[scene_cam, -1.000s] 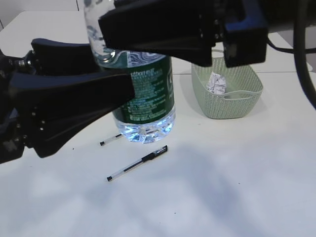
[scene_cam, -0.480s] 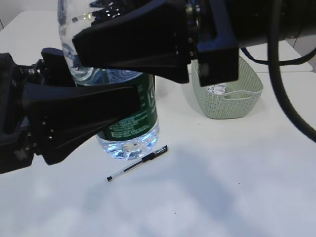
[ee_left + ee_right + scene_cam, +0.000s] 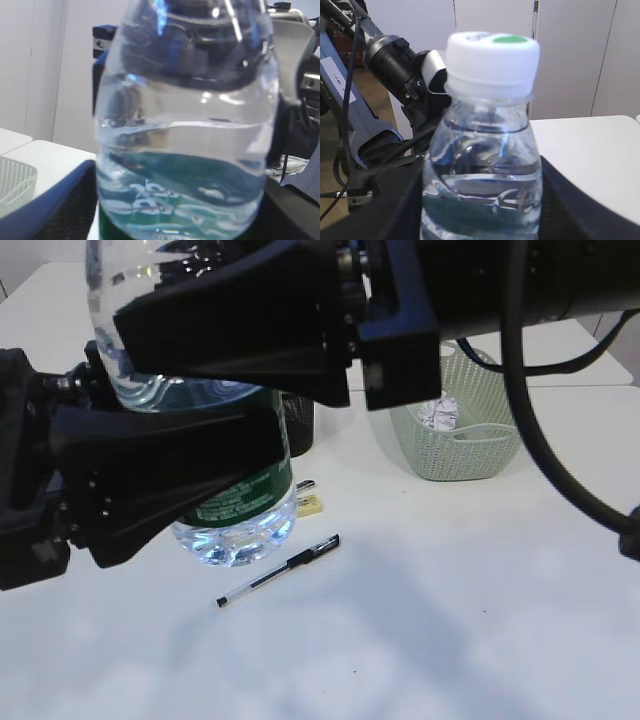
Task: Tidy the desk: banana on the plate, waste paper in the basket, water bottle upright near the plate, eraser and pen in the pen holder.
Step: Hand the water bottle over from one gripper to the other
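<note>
While your right gripper hugs the water bottle at frame left, your left gripper brackets it, grip unclear.

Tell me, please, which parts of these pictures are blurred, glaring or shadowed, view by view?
Exterior view: the near grippers are dark, soft masses, the water bottle base glares white, and a faint shadow lies across the desk by the sharp pen. Left wrist view: the bottle fills the picture, blurred, bending what lies behind. Right wrist view: the cap is fairly crisp, the lower edges soft.
</note>
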Robot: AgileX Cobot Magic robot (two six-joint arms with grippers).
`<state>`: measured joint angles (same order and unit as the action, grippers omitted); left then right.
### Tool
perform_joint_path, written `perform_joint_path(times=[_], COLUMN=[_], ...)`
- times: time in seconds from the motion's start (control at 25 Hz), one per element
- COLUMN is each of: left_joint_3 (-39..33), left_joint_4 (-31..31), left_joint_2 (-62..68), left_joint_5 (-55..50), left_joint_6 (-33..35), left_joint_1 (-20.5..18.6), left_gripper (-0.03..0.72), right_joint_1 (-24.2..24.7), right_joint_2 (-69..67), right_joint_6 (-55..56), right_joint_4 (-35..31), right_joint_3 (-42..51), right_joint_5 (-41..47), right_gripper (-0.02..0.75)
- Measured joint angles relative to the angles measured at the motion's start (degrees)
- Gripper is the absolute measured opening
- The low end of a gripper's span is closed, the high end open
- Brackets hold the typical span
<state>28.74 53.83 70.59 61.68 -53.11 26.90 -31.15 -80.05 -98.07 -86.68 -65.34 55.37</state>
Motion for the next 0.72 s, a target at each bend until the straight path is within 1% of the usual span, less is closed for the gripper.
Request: perform_joint_path(times=[0.16,0.28,0.44,0.56,0.72], left_joint_3=[0.00,0.00,0.00,0.00,0.00], left_joint_4=[0.00,0.11,0.11,0.11,-0.84], left_joint_2=[0.00,0.00,0.00,0.00,0.00], left_joint_5=[0.19,0.29,0.29,0.05,-0.29], left_joint_6=[0.00,0.00,0.26,1.70,4.19], left_joint_1=[0.00,0.00,0.00,0.00,0.00], left_gripper=[0.498,0.469,0.447,0.445,0.440], right_joint_1=[0.00,0.00,0.00,0.00,0.00], right_joint_2=[0.00,0.00,0.00,0.00,0.00], right_joint_6=[-0.14,-0.28,-0.28,-0.42,-0.86], right_joint_4=[0.00,0.00,0.00,0.00,0.00], right_joint_3=[0.00,0.00,0.00,0.00,-0.02], right_joint_5=[-0.10,-0.10,-0.10,-0.23,-0.70], right_gripper=[0.423,0.423,0.423,0.426,0.454])
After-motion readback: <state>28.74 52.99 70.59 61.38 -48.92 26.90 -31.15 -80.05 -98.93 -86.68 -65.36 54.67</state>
